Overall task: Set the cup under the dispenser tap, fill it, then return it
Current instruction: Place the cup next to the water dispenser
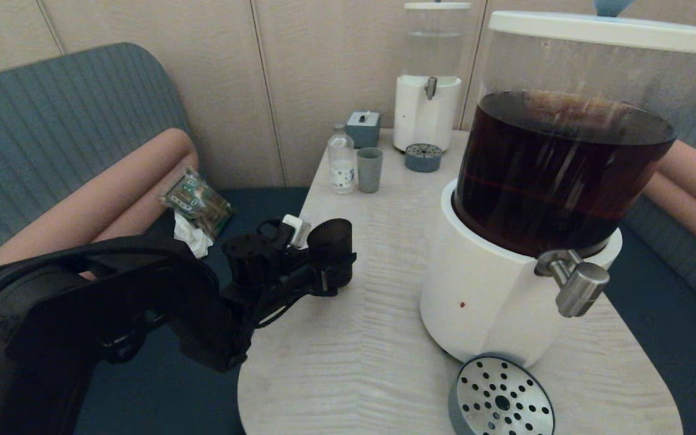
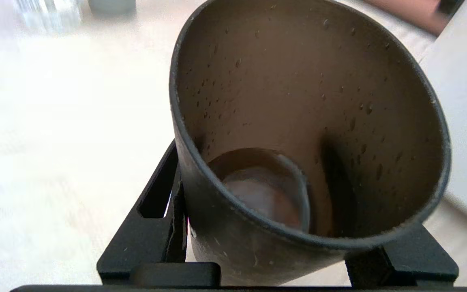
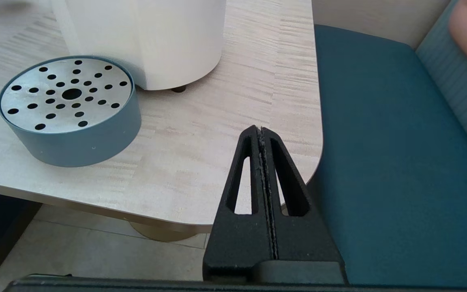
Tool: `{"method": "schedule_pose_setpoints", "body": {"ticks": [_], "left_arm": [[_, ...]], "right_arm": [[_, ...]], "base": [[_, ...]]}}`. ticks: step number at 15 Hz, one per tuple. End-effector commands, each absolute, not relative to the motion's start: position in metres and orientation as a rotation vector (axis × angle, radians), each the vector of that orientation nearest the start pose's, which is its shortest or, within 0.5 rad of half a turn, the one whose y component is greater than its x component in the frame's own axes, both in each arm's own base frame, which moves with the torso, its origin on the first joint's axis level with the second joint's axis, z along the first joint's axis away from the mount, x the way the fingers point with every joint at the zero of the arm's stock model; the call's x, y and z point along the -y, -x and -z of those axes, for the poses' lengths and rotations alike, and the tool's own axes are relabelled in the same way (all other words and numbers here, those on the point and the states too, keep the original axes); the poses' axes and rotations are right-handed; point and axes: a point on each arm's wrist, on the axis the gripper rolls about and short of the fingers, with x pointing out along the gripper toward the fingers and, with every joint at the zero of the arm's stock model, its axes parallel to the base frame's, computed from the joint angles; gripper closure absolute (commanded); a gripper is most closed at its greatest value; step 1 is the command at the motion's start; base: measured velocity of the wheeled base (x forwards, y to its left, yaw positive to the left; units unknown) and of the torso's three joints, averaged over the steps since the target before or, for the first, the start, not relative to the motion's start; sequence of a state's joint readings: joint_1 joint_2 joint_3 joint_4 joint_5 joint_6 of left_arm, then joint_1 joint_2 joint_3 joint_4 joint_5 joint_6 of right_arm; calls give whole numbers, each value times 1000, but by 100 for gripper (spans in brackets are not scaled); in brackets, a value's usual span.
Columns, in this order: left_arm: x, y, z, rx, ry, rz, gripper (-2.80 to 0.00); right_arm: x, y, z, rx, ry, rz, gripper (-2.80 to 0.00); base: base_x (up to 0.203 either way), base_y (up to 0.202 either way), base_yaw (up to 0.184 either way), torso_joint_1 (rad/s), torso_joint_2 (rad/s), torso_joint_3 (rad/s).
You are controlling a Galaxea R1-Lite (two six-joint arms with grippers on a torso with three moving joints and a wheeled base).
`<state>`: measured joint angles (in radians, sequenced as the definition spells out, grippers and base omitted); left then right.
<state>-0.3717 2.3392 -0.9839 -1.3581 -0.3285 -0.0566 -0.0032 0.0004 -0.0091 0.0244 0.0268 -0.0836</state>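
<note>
Left of the large dispenser (image 1: 505, 254), the cup (image 1: 331, 241), matte black and tapered, is held clamped between the fingers of the left gripper (image 1: 324, 275) above the table (image 1: 348, 338), its base hidden behind the fingers and its droplet-specked inside holding some brown drink at the bottom. Dark brown drink is contained in the dispenser, whose lid is cut off at the frame edge; the dispenser tap (image 1: 573, 281) projects over a perforated drip tray (image 1: 501, 399). The right gripper (image 3: 262, 136), unseen from the head, is pressed shut beside that tray.
</note>
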Motion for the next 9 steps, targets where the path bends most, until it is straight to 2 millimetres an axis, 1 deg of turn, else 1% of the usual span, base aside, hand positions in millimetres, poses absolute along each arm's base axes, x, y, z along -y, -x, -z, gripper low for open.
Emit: {"method": "schedule_pose_setpoints", "body": {"ticks": [1, 9], "left_arm": [[159, -393, -44, -52, 55, 697, 0], [161, -395, -41, -54, 57, 698, 0]], "right_arm": [[-1, 24, -76, -14, 85, -25, 0], [-1, 24, -76, -14, 84, -25, 0]], "base": [[0, 0, 0, 0, 0, 0], [0, 0, 0, 0, 0, 0]]}}
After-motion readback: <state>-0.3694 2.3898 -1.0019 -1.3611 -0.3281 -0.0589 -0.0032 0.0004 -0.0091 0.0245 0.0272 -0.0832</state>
